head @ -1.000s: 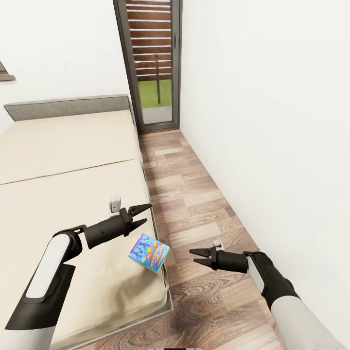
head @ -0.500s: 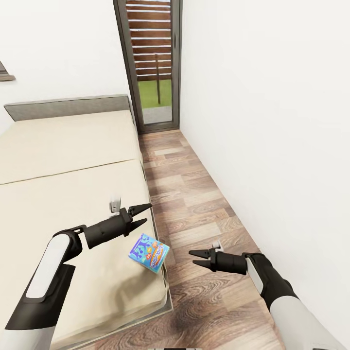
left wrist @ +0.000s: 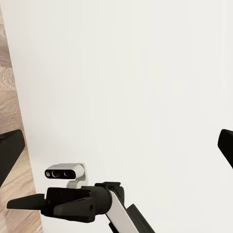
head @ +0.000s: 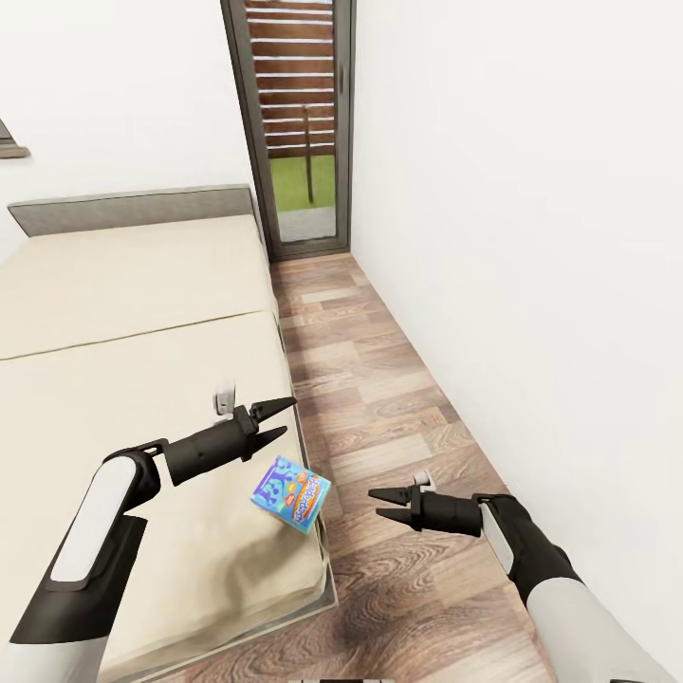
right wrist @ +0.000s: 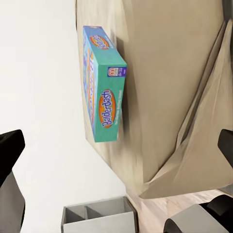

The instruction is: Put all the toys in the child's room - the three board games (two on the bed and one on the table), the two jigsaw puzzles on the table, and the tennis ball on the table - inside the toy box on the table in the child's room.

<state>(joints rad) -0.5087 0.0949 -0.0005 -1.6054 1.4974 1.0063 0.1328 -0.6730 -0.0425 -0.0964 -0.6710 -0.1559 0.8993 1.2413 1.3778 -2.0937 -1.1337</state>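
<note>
- The blue board game (head: 291, 493) lies on the bed (head: 114, 379), at the near corner of the mattress on the side toward the wooden floor (head: 379, 417). It is a little tilted, and one of its corners reaches the mattress edge.
- In the right wrist view the same box (right wrist: 104, 92) shows teal sides and an orange oval with the word "Balderdash". It rests flat on the beige mattress.
- The left gripper (head: 277, 419) hovers above the bed, near the box but apart from it. Its two dark fingers are spread and hold nothing.
- The right gripper (head: 381, 504) is over the floor, beside the bed edge, and it points toward the box. Its fingers are also apart and empty, with a clear gap between them and the box.
- In the left wrist view the right gripper (left wrist: 22, 201) appears before the white wall (left wrist: 145, 73), with its small camera on top.
- The grey headboard (head: 133, 209) stands at the far end of the bed. A glass door (head: 294, 123) with dark slats is beyond the far corner of the bed.
</note>
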